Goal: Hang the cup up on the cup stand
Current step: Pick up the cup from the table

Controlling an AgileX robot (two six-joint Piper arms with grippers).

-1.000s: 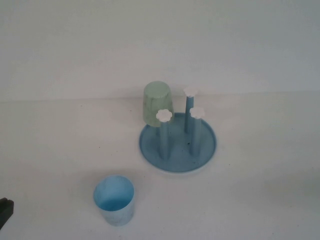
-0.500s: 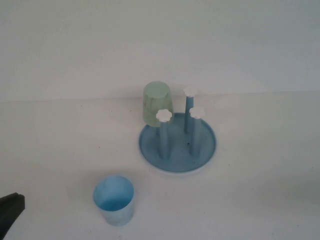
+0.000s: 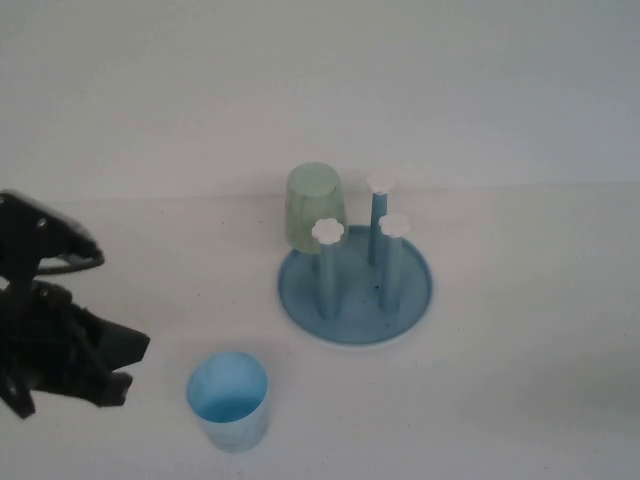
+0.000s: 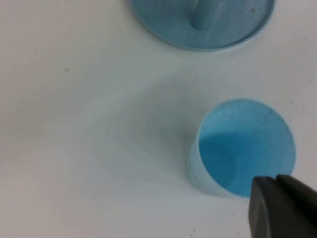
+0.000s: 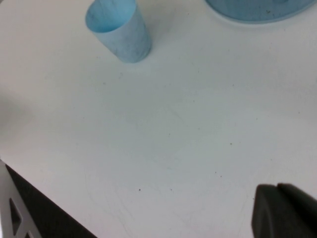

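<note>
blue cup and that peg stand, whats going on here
The left end effector is beside the light blue cup, fingers shut, not touching it. The cup stands upright and open-mouthed on the white table, apart from the cup stand. A pale green cup already hangs upside down on a back peg; three capped pegs are free. The right end effector is shut and holds nothing, well above bare table on the right.
</note>
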